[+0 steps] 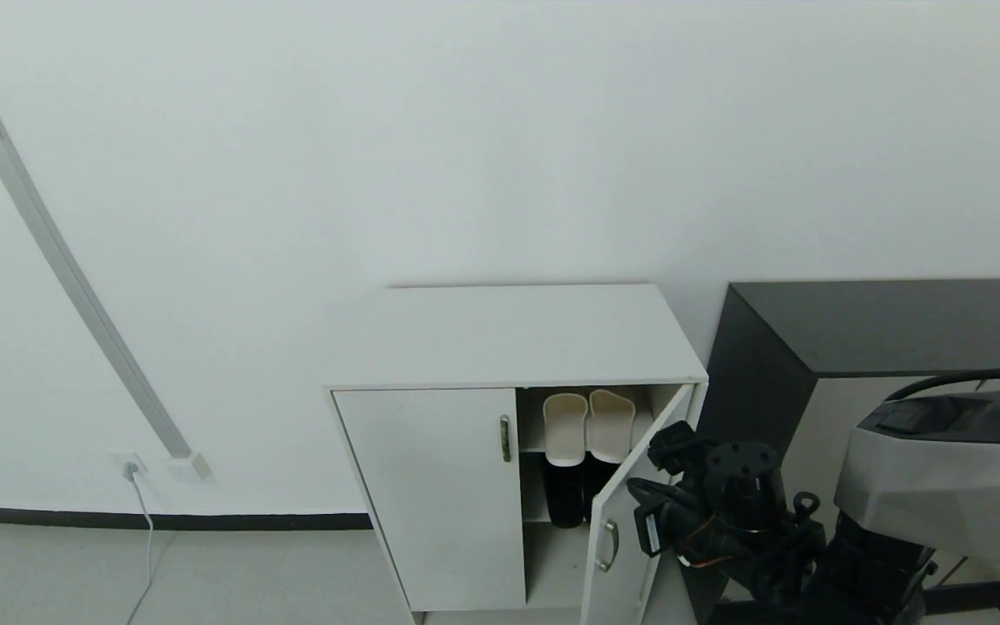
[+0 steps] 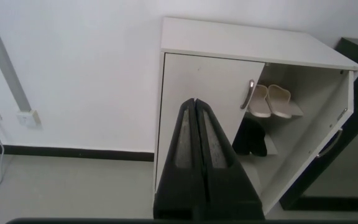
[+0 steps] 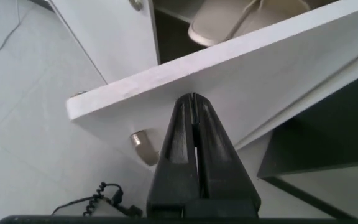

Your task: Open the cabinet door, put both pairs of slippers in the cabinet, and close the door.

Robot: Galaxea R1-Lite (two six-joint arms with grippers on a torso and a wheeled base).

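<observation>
the cabinet (image 1: 509, 338) base runs off the head view's lower edge. the open door (image 1: 630, 521) covers part of the black slippers (image 1: 565, 495), which are too dark to show their shape. in the right wrist view the beige slippers (image 3: 241, 18) are cut off by the edge. there the right tool (image 3: 194, 102) hides part of the handle (image 3: 140, 142), and whether it touches the door is unclear.

A pale grey plastic conduit (image 1: 57, 252) runs slantwise down the plain white wall (image 1: 465, 130) to a small white box (image 1: 187, 467). Beside it, a white cable (image 1: 148, 538) hangs from a wall socket (image 1: 128, 469) past the black skirting strip (image 1: 205, 521) to the light tiled floor (image 1: 248, 577). A black flat-topped surface (image 1: 891, 325) stands at the right.
</observation>
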